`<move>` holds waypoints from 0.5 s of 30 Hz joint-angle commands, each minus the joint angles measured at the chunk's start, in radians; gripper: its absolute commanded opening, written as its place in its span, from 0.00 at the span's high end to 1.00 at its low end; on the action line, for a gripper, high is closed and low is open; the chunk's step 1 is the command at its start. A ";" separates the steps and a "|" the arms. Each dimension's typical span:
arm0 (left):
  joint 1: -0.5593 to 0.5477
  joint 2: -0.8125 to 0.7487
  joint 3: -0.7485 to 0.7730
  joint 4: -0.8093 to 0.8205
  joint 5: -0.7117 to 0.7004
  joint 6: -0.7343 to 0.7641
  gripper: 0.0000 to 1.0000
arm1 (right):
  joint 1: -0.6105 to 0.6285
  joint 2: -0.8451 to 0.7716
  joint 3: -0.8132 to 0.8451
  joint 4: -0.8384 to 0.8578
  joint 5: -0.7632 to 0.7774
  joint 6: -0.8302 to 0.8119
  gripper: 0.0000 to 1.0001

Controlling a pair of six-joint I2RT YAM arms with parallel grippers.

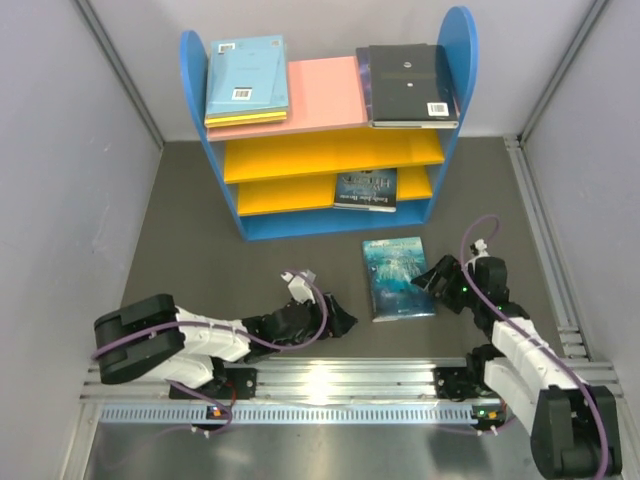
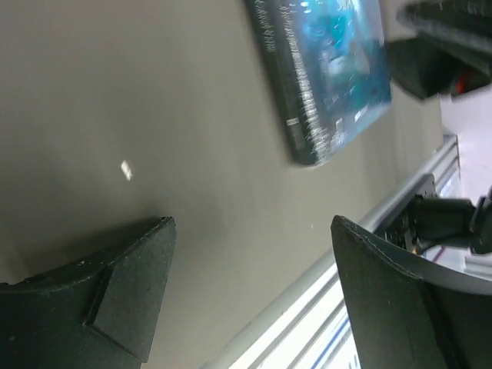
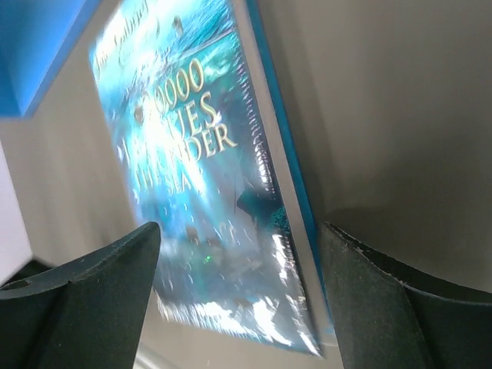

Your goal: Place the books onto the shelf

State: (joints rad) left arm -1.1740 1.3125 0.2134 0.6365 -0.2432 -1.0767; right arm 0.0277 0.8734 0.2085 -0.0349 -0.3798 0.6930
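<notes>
Teal book (image 1: 398, 278) lay flat on table (image 1: 200, 230), cover up, in front of shelf (image 1: 340, 222). Right hand (image 1: 433, 279) sat just beside its right edge, spread wide, gripping nothing. Left hand (image 1: 340, 318) sat low near the book's near-left corner, apart from it, also wide open and empty.

Bare mat (image 1: 190, 240) was passable left of the teal book (image 1: 398, 278), between the left gripper (image 1: 343, 320) and the shelf (image 1: 330, 222). The right gripper (image 1: 433, 278), jaws apart, crowded the book's right edge. The shelf barred the far side; grey walls (image 1: 50, 200) closed both flanks.
</notes>
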 commanded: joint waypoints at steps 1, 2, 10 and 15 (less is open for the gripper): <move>0.005 0.053 0.063 -0.035 -0.048 0.032 0.12 | 0.037 -0.071 -0.002 -0.158 0.034 0.043 0.18; 0.008 0.073 0.085 -0.035 -0.050 0.037 0.12 | 0.038 -0.085 0.011 -0.174 0.047 0.034 0.17; 0.183 0.083 0.113 -0.060 0.013 0.054 0.10 | 0.031 0.038 0.092 -0.157 0.125 0.025 0.14; 0.270 0.212 0.207 -0.032 0.135 0.109 0.10 | 0.028 0.163 0.135 -0.082 0.157 0.023 0.14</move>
State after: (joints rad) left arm -0.9253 1.4456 0.3523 0.6041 -0.2001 -1.0260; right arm 0.0578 0.9737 0.3111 -0.1318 -0.2989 0.7280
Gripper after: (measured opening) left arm 0.900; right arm 0.855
